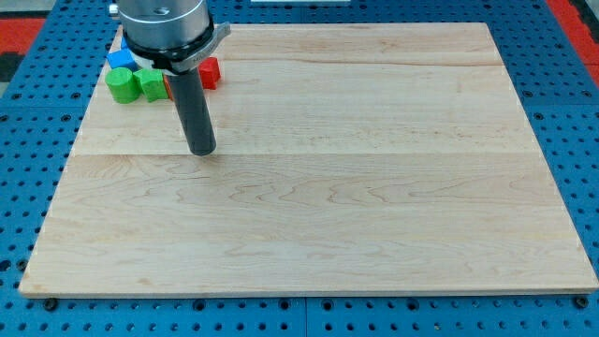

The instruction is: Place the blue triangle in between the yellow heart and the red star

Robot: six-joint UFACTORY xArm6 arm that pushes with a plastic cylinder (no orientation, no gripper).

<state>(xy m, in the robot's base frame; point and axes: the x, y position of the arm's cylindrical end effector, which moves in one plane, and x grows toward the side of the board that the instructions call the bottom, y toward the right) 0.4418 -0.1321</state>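
**Rod stood near a bunch of blocks in the far corner**

The wooden board [328,215] took up most of the picture. It was light in colour and made of long planks joined side by side. At the view's bottom, the part nearest to us, the board had nothing but wood grain on it. Around the board was a blue table [562,56] full of little round holes.

Farther up, at the view's left, my tip [201,150] rested on the board. The rod was dark and straight, and it had no hold of anything. It touched no block. The blocks were all above the tip, toward the view's top left.

In that far corner the blocks sat close together in one bunch. A green block [121,85] sat at the left, and a second green block [150,82] was just beside it. A red block [210,72] sat to the right of the rod, and part of it was hidden. A blue block [121,59] sat behind the green ones, right under the arm's grey metal head [167,23]. I could not tell if it was the triangle. No yellow heart showed, and I could not make out a star.

I saw no words or labels anywhere.
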